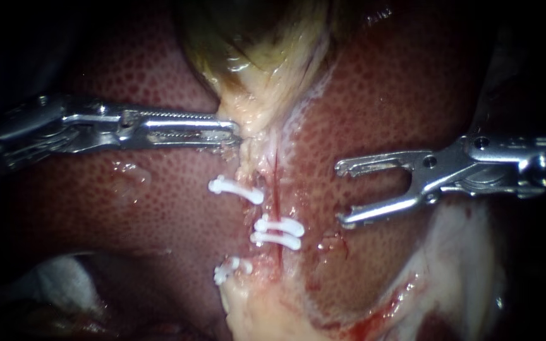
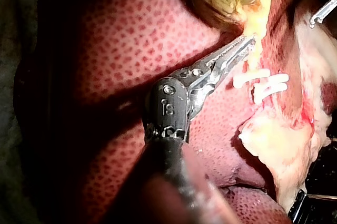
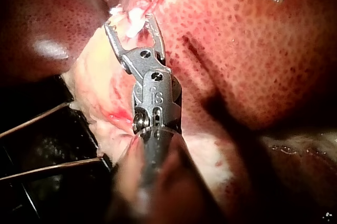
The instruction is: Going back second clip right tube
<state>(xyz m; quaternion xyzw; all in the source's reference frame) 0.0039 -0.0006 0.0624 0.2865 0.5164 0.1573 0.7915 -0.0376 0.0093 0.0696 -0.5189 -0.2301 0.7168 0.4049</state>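
My left instrument (image 1: 235,130) comes in from the left with its long toothed jaws shut on the pale neck of the gallbladder (image 1: 257,69). The left wrist view shows that same grip (image 2: 247,42). Below it a thin red tube (image 1: 277,189) runs down between the liver lobes with two white clips (image 1: 278,232) across it, close together. Another white clip (image 1: 236,189) lies up to the left and a fourth (image 1: 231,269) lower down. My right instrument (image 1: 342,194) stands right of the tube, jaws wide open and empty. In the right wrist view its open jaws (image 3: 130,22) are just short of the clips (image 3: 135,20).
Dark red mottled liver (image 1: 159,202) lies on both sides of the tube. Pale fatty tissue (image 1: 462,265) with a bloody patch spreads at the lower right. White gauze (image 1: 64,284) shows at the lower left. Thin dark rods (image 3: 37,119) run beside the tissue edge.
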